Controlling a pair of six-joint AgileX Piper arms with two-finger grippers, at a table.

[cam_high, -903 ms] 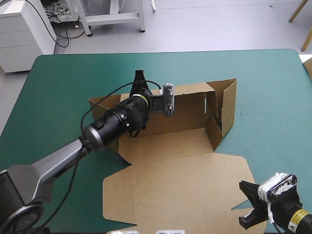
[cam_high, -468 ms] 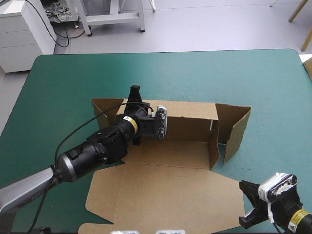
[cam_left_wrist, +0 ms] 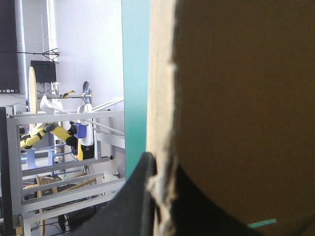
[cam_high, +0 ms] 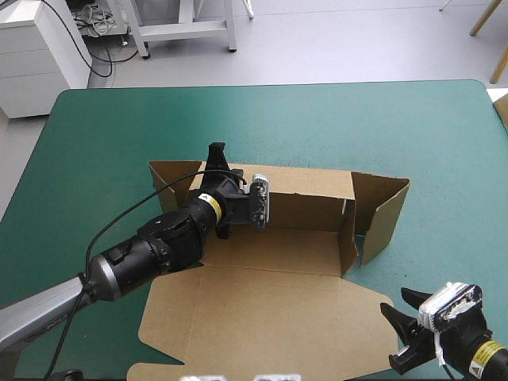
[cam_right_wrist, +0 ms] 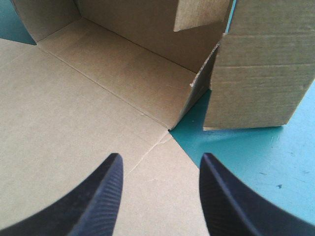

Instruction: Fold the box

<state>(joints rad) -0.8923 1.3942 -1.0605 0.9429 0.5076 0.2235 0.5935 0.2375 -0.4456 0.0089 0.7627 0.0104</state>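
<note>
- Progress: I'd call it partway. The box [cam_high: 270, 309] sits mid-table on the teal-green cover [cam_high: 119, 127], nearer my side than the far edge.
- Done so far, by the look of it: the back wall [cam_high: 305, 186] stands upright along the far side of the floor panel. The right side flap [cam_high: 385, 210] is also up, but it swings outward and is not tucked in.
- Left to do, in my judgement: bring the side flaps in, raise and tuck the remaining walls. The lid panel [cam_high: 262, 317] lies flat on the near side.
- Left gripper [cam_high: 216, 163]: at the top edge of the back wall, toward its left end. In the wrist view the raw board edge runs straight down between the two fingers, which are pinched onto it. I read that as a firm grip on the wall.
- Right gripper [cam_high: 406, 337]: low at the near right, fingers spread wide and holding nothing. The lid panel's right corner lies under and just ahead of them, with the right side flap farther ahead. I can't tell whether the tips touch the board.
</note>
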